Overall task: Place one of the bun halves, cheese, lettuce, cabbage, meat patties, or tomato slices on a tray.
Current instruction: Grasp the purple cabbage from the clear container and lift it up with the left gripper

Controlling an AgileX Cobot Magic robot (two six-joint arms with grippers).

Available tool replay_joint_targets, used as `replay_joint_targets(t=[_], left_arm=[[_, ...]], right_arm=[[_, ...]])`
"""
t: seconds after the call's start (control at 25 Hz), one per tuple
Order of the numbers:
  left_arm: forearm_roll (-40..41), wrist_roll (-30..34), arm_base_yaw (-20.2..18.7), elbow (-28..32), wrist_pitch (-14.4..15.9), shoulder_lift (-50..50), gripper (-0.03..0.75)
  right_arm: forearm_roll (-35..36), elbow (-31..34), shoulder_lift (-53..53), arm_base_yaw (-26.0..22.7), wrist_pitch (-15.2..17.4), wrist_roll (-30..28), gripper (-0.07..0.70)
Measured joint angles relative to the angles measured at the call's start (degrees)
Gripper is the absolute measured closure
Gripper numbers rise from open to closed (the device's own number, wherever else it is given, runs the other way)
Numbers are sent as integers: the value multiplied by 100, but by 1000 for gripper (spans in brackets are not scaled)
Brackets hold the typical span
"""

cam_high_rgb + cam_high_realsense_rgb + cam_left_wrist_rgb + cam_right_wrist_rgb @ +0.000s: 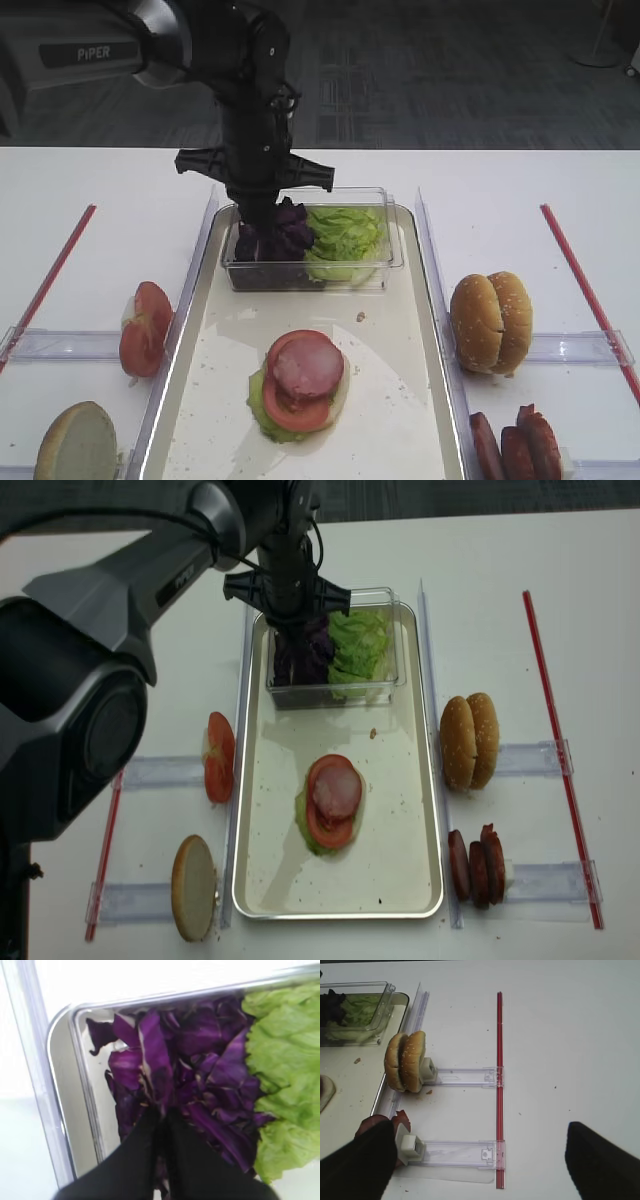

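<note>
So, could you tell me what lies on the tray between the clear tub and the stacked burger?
In the exterior high view, only bare tray floor separates the clear tub from the burger stack, apart from one small brown crumb and fine specks.

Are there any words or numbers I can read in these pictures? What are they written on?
"PiPER": white letters on the grey upper casing of the black left robot arm, in the exterior high view.
In the realsense view, a pale mark shows on the same arm's dark casing, too blurred to read.
No words or numbers show on the long silvery metal tray, the small clear plastic tub or the food.
</note>
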Motion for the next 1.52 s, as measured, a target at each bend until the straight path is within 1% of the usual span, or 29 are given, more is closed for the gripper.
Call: replay_joint_targets(t=[0.16,0.56,0.96,1.52], left_arm=[[-42,11,0,-415,327,0,717],[-252,11,0,-1038,426,-11,719],[-386,-138,0,-1132,439,-25,719],[-448,-546,-314,-1132,443,-141,719]], right_arm=[[0,0,0,0,0,0,-60],[0,0,0,0,-12,0,-60],[0,0,0,0,-12,0,-60],[0,0,0,0,-12,0,-60]])
